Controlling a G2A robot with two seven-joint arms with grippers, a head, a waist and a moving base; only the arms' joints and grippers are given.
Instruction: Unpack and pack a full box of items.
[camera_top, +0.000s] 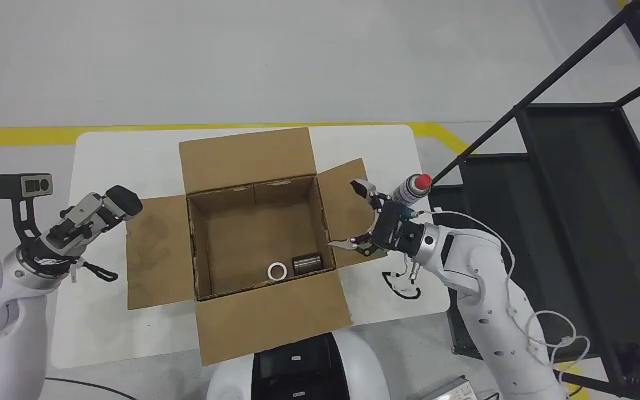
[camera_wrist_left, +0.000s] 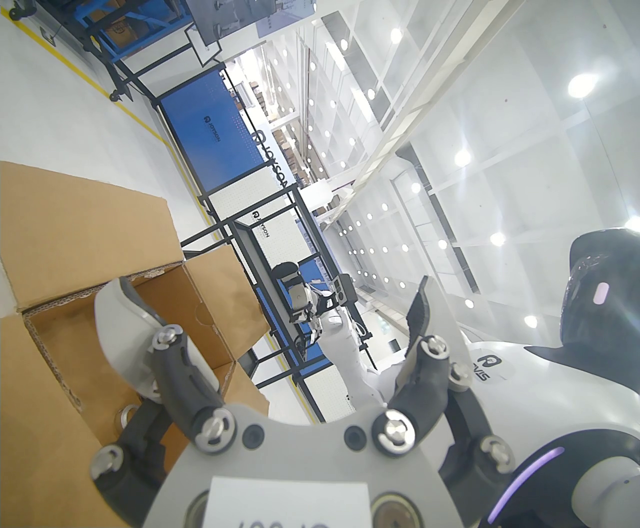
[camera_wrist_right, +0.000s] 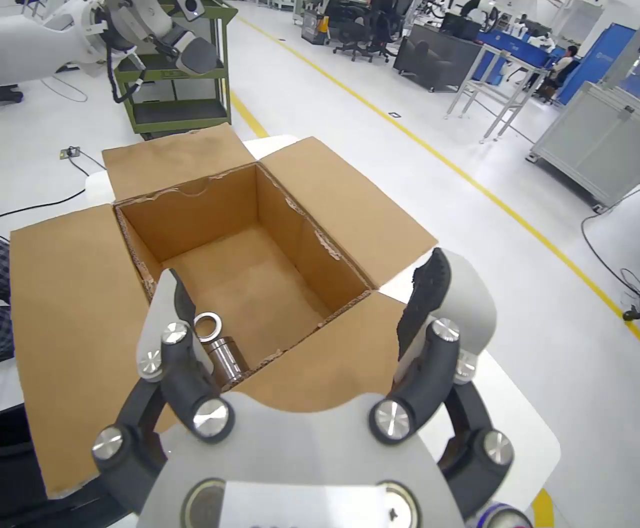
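Right gripper (camera_wrist_right: 300, 272): fingers spread wide, nothing held between them; poised over the box's right flap, just beside the opening. Left gripper (camera_wrist_left: 267, 295): fingers likewise set wide apart, held past the left flap's outer edge. Box (camera_top: 255, 160): one, cardboard, four flaps folded out, set on the white table (camera_top: 100, 320). Two items counted inside, at the near right corner of the floor: one metal ring (camera_top: 276, 270), one metal cylinder (camera_top: 306, 264), just beside each other; contact cannot be told. In the right wrist view the cylinder is partly hidden by a finger.
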